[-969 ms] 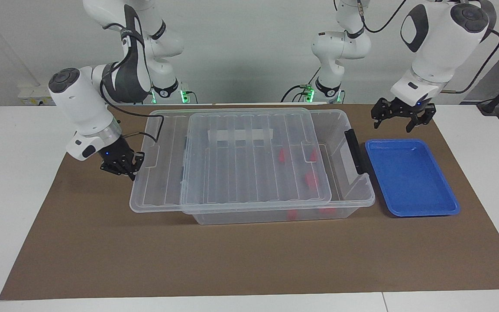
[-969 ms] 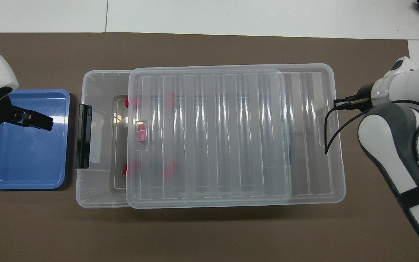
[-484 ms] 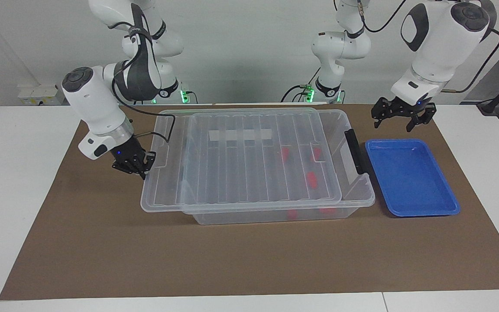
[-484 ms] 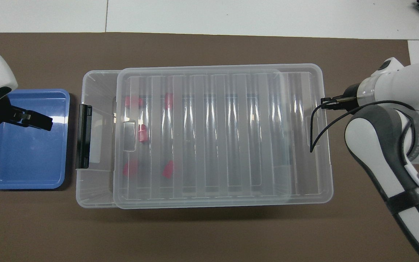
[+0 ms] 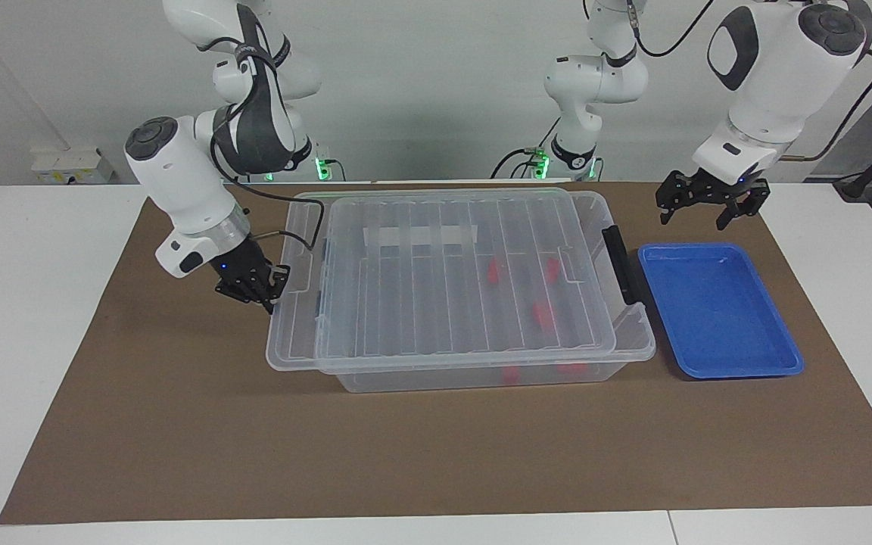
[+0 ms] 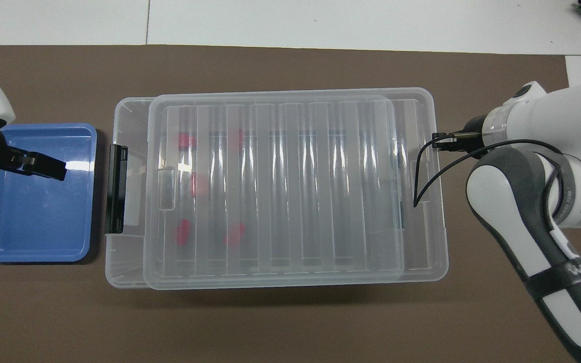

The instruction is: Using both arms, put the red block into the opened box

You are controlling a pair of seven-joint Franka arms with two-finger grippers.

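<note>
The red blocks [image 5: 493,273] lay inside the box [image 5: 625,344], on its floor, at the end toward the left arm. They showed as red patches through the clear lid [image 5: 443,280]. Some red shapes may have been reflections, so I could not count them for sure.

The lid lay flat on top of the box and covered most of it. It stuck out past the box at the right arm's end. A thin strip of the box was open at the left arm's end, next to the black latch [image 5: 619,261]. A white strip [image 5: 421,236] showed through the lid, on the side nearer the robots.

The right gripper [image 5: 266,291] was down low at the lid's edge, at the right arm's end. Its fingers were closed tight. It was touching or right beside the lid's rim, but I could not tell if it had hold of it.

The left gripper [image 5: 711,203] hung in the air, over the blue tray [image 5: 777,341]. Its fingers were spread wide and held nothing.

The blue tray sat just beside the box, toward the left arm's end. Everything rested on a brown mat [image 5: 406,454] on the white table [image 5: 27,303].
</note>
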